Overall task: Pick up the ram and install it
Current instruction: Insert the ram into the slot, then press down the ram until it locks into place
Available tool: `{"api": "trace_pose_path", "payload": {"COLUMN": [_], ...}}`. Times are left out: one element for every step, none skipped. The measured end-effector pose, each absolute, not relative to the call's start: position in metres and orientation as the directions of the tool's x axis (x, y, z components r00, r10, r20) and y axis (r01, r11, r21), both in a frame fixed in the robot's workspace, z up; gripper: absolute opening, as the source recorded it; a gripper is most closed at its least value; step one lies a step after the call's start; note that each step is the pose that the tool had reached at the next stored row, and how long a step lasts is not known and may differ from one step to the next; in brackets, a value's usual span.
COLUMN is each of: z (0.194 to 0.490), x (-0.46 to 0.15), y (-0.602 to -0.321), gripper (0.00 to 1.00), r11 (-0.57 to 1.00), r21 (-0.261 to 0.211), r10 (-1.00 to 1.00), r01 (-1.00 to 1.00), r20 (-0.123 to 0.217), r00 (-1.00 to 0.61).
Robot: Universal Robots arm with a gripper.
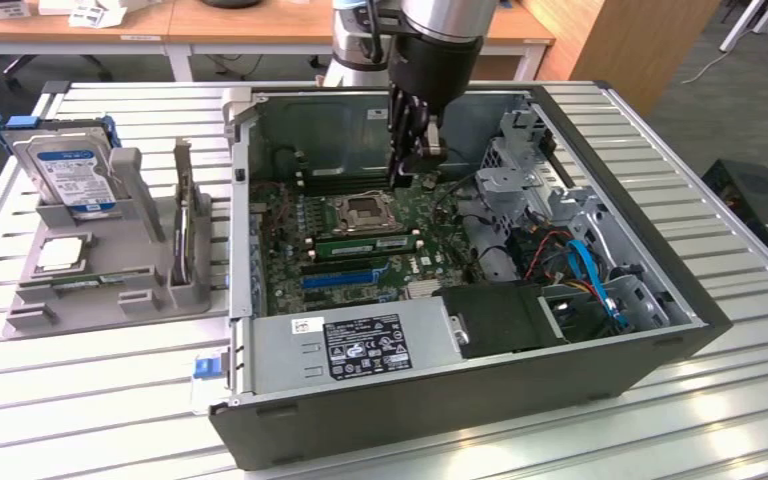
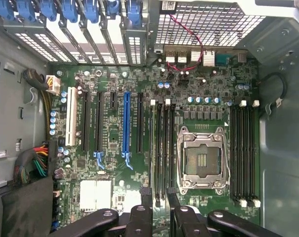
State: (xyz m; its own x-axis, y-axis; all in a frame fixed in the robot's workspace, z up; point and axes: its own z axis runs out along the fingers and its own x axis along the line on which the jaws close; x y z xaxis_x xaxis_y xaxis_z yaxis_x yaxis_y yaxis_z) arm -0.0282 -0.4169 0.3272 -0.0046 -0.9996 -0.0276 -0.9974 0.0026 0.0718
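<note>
Tool hangs inside the open case, upper centre of frame, fingers apart (nothing between them); green ram sits slotted below it.

I work over a table of pale metal slats, and its nearer strips on the exterior view's right shine with reflected light. Beyond its far edge runs a row of light wooden desks on white legs, with small white items lying on top toward the exterior view's left. At the desks' other end stands a taller wooden panel. Grey carpet covers the floor there, and a black box sits on it beside my table.
</note>
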Motion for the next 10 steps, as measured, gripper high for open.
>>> {"api": "trace_pose_path", "payload": {"z": [0.3273, 0.3273, 0.3273, 0.3273, 0.3273, 0.3273, 0.3273, 0.3273, 0.3273, 0.3273], "x": [-0.0284, -0.0284, -0.0284, -0.0284, -0.0284, -0.0284, -0.0284, -0.0284, -0.0284, -0.0284], "y": [-0.4169, -0.4169, -0.4169, -0.4169, -0.4169, -0.4169, -0.4169, -0.4169, -0.4169, -0.4169], "gripper": [0.25, 0.25, 0.25, 0.25, 0.25, 0.25, 0.25, 0.25, 0.25, 0.25], "r11": [0.003, 0.002, 0.002, 0.003, 0.002, 0.003, 0.002, 0.002, 0.002, 0.002], "r21": [0.071, 0.070, 0.070, 0.070, 0.070, 0.070, 0.070, 0.070, 0.070, 0.070], "r10": [-1.000, -1.000, -1.000, -1.000, -1.000, -1.000, -1.000, -1.000, -1.000, -1.000], "r01": [-0.997, -0.998, -0.998, -0.998, -0.998, -0.998, -0.998, -0.998, -0.998, -0.998], "r20": [-0.028, -0.028, -0.028, -0.028, -0.028, -0.028, -0.028, -0.028, -0.028, -0.028], "r00": [-0.004, -0.004, -0.004, -0.004, -0.004, -0.004, -0.004, -0.004, -0.004, -0.004]}}
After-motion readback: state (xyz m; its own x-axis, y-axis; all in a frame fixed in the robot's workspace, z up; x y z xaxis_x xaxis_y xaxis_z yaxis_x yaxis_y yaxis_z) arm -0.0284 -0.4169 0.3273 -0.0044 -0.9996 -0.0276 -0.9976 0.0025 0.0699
